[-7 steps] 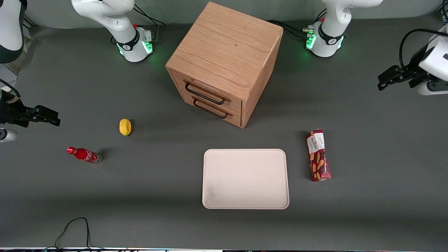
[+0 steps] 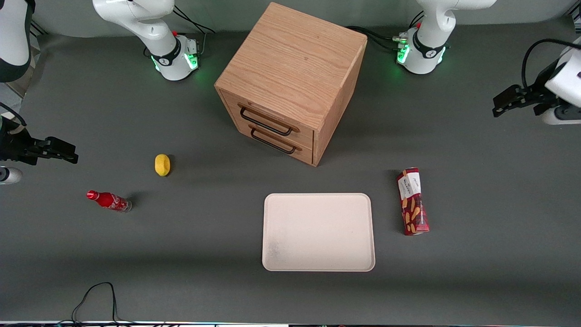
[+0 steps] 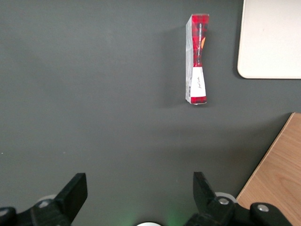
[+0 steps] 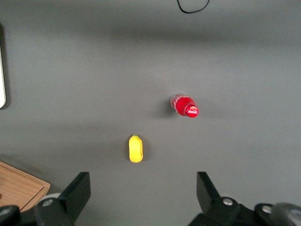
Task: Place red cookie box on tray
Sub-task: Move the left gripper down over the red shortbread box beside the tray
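Observation:
The red cookie box (image 2: pixel 412 201) lies flat on the grey table beside the cream-white tray (image 2: pixel 318 232), on the side toward the working arm's end. Its white label end points away from the front camera. The left wrist view shows the red cookie box (image 3: pixel 197 59) and a corner of the tray (image 3: pixel 270 42). My gripper (image 2: pixel 501 102) hangs high over the working arm's end of the table, farther from the front camera than the box and well apart from it. In the wrist view the gripper (image 3: pixel 139 190) is open with only bare table between its fingers.
A wooden two-drawer cabinet (image 2: pixel 290 81) stands in the middle, farther from the front camera than the tray. A yellow lemon-like object (image 2: pixel 162 164) and a small red soda bottle (image 2: pixel 109 200) lie toward the parked arm's end. A black cable (image 2: pixel 95 297) loops at the table's near edge.
My gripper has shifted slightly away from the table's middle. The box, the tray and everything else on the table are where they were.

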